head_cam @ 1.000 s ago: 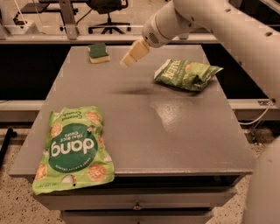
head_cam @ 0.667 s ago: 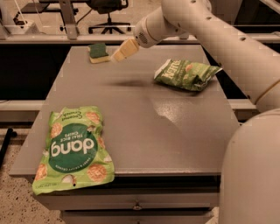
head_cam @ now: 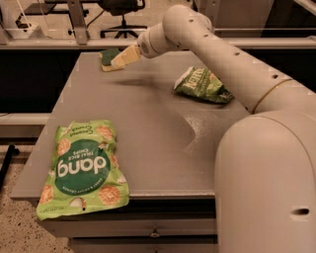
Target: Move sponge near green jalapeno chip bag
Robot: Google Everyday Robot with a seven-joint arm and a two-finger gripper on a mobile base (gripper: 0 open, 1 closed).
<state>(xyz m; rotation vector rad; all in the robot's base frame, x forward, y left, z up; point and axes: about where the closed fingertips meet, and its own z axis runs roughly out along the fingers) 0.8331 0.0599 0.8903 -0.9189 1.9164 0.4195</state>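
Note:
The sponge [head_cam: 108, 56], dark green on top with a pale yellow base, lies at the far left corner of the grey table [head_cam: 148, 128]. My gripper [head_cam: 122, 58] reaches over from the right and hovers right at the sponge's right side, its pale fingers overlapping it in view. The green jalapeno chip bag [head_cam: 202, 85], dark green and wrinkly, lies at the table's right side, well to the right of the sponge.
A large light-green "dang" rice chips bag [head_cam: 83, 169] lies at the table's front left corner. My white arm [head_cam: 232, 74] spans the right side, passing over the area behind the jalapeno bag. An office chair [head_cam: 121, 15] stands beyond the table.
My gripper has moved left across the far side of the table, from mid-table to right beside the sponge. The sponge and both bags have not moved.

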